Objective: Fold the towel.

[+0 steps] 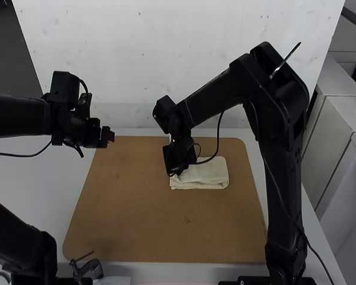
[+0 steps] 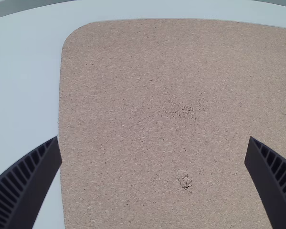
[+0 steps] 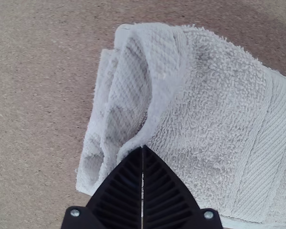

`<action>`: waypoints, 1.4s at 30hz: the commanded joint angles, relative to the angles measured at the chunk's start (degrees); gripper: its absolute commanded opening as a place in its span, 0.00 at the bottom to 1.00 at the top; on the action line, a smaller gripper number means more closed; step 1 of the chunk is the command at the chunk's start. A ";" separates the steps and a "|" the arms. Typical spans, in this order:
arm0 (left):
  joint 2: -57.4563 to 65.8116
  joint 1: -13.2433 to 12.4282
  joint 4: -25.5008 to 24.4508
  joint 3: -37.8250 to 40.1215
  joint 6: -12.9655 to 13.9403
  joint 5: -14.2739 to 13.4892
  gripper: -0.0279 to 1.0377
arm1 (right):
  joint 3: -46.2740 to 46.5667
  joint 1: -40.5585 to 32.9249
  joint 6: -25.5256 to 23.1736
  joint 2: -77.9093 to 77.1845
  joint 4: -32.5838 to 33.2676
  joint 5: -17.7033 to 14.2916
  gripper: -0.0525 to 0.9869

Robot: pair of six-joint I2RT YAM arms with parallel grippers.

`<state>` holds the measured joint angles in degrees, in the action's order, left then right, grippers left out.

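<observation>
The off-white towel (image 1: 207,174) lies folded into a small, layered bundle on the brown board, right of its middle in the high view. My right gripper (image 1: 176,171) is down at the towel's left end. In the right wrist view, the right gripper (image 3: 143,149) is shut, its tips touching the top layer's edge on the towel (image 3: 209,114); whether cloth is pinched between them I cannot tell. The layers beside the tips gape in loose loops. My left gripper (image 1: 109,135) hangs at the board's far left corner; in the left wrist view the left gripper (image 2: 153,150) stands wide open, holding nothing.
A brown board (image 1: 130,208) with rounded corners covers the middle of the white table (image 1: 47,190). The right arm (image 1: 282,148) arches over the board's right side. A small dark clamp-like item (image 1: 88,268) sits by the near left corner.
</observation>
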<state>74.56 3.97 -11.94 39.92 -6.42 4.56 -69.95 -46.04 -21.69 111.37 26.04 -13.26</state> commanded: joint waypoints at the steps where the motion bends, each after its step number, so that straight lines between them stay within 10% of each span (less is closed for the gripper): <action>1: -1.00 -0.54 0.52 0.86 0.79 0.63 0.97 | -2.38 -1.95 -1.16 1.13 -0.47 -0.37 0.07; 17: -0.65 -0.72 0.69 0.77 0.79 0.63 0.97 | -2.91 -0.10 -0.72 -0.89 -0.55 -0.89 0.10; 22: -0.65 -0.72 0.69 0.77 0.79 0.63 0.97 | -2.12 2.18 -0.37 -6.52 1.73 -1.60 0.80; 24: -0.65 -0.89 0.78 0.68 1.84 0.72 0.97 | -1.24 4.03 -0.37 -9.24 2.35 -2.04 0.93; 42: -13.04 -0.28 -0.01 -2.57 2.28 0.80 0.96 | 28.47 31.63 13.61 -44.31 -14.79 0.16 0.98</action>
<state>65.89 3.40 -11.53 36.93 -4.75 4.78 -44.49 -16.71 -12.03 73.47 13.28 -14.26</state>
